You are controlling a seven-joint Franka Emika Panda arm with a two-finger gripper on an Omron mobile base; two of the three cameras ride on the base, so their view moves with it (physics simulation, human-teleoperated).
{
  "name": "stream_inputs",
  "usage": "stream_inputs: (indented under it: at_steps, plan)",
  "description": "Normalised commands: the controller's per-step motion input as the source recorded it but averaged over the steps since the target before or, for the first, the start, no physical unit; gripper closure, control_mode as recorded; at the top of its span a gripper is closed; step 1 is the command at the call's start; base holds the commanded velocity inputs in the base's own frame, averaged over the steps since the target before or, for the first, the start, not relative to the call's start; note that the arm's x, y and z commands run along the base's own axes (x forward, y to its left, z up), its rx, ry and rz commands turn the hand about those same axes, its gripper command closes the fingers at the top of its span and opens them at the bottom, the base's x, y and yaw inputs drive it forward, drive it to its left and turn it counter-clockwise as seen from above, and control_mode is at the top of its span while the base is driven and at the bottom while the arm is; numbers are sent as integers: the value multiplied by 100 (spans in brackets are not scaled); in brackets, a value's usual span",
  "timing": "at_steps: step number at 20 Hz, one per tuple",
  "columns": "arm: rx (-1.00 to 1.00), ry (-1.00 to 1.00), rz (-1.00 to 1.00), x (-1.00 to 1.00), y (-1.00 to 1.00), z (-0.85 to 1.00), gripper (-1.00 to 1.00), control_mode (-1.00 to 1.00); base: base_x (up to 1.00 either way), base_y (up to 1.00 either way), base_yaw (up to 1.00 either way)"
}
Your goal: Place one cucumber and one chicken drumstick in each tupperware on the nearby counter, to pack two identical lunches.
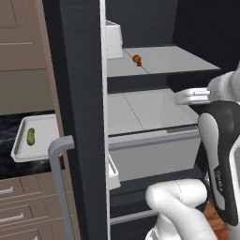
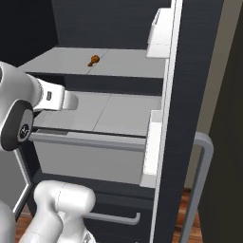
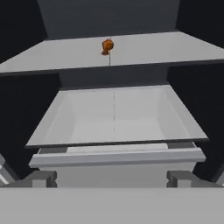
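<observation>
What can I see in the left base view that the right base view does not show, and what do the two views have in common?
The left base view alone gives the black marbled counter beside the open fridge, with a white tupperware on it holding one cucumber, and the brown drawers below.

The right base view, like the left, gives a long bar handle on the outer side of the fridge door.

Both show the grey upper fridge shelf carrying one chicken drumstick, the lower shelf, and the white arm reaching toward the fridge.

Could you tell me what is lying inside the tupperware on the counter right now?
One green cucumber lies inside the tupperware, toward its left part. No drumstick shows on its visible floor. Its right end is covered by the dark fridge door, so that part cannot be checked.
</observation>
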Motion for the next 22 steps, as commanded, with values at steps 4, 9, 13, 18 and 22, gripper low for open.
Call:
stream_inputs:
  at_steps: [4, 9, 13, 18, 22]
  plan:
    - [1, 16, 0, 91, 5, 4, -100, -100, 0, 0, 0]
    - [2, 1, 2, 99, 15, -1, -100, -100, 0, 0, 0]
    - [5, 0, 1, 100, 18, -2, -100, -100, 0, 0, 0]
    - [1, 0, 0, 98, 16, -4, -100, -100, 0, 0, 0]
    - [0, 9, 0, 98, 4, -7, -100, -100, 0, 0, 0]
